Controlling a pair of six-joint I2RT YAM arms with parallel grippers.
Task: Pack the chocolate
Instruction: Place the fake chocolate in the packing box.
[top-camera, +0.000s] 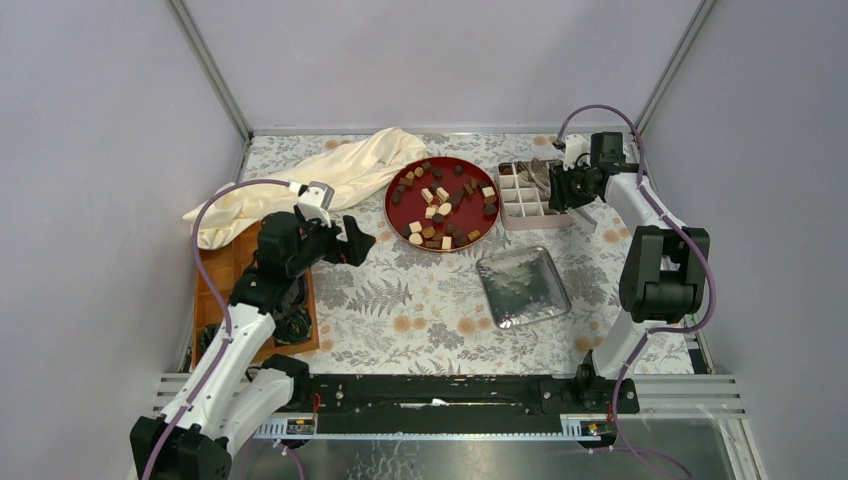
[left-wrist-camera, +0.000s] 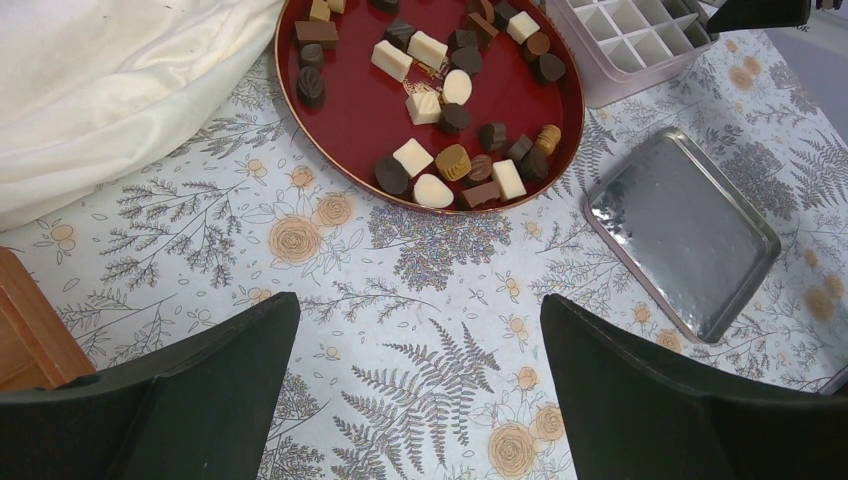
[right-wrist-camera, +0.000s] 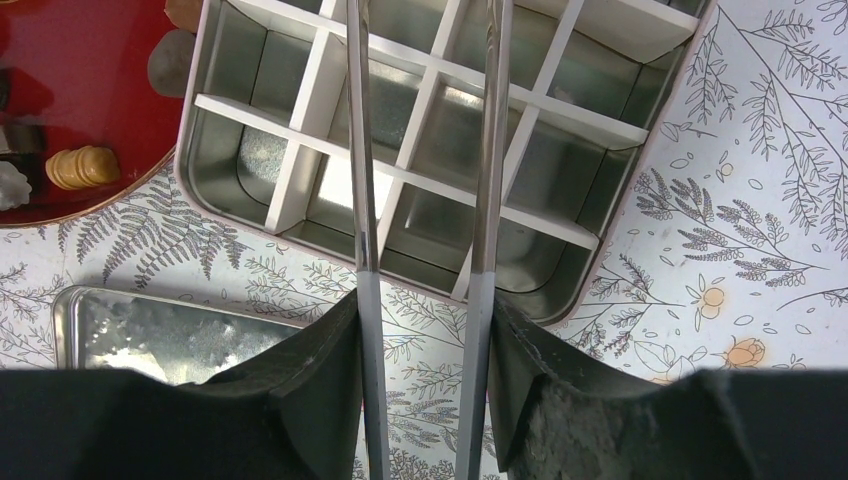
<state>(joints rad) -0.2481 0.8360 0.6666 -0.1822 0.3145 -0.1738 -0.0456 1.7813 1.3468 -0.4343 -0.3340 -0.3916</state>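
The chocolate (left-wrist-camera: 424, 107) all lies on the red plate (left-wrist-camera: 360, 120), dark, tan and cream pieces scattered loosely, some touching. None of it shows in the divided tin (right-wrist-camera: 556, 175) just beside the plate, at least in the cells I can see. There is no common heading. The bars and ovals lie flat with their long axes every which way, and the cubes and rounds have no long axis to speak of, so I reckon each pick will need its own angle. The right gripper (right-wrist-camera: 425, 320) has its fingers closed on a pair of steel tongs (right-wrist-camera: 492, 150). The blades run out from the wrist across the tin's dividers, standing apart, their tips past the edge of the wrist view. That is where I would worry. If the squeeze slackens, the tongs could slide in the pads, and if it tightens, a rounded piece might pop out sideways. Low blades might also snag a divider or shove neighbouring pieces over the plate's rim. The left gripper (left-wrist-camera: 418, 305) hangs wide open over the floral tablecloth (left-wrist-camera: 400, 400), holding nothing, near the plate.
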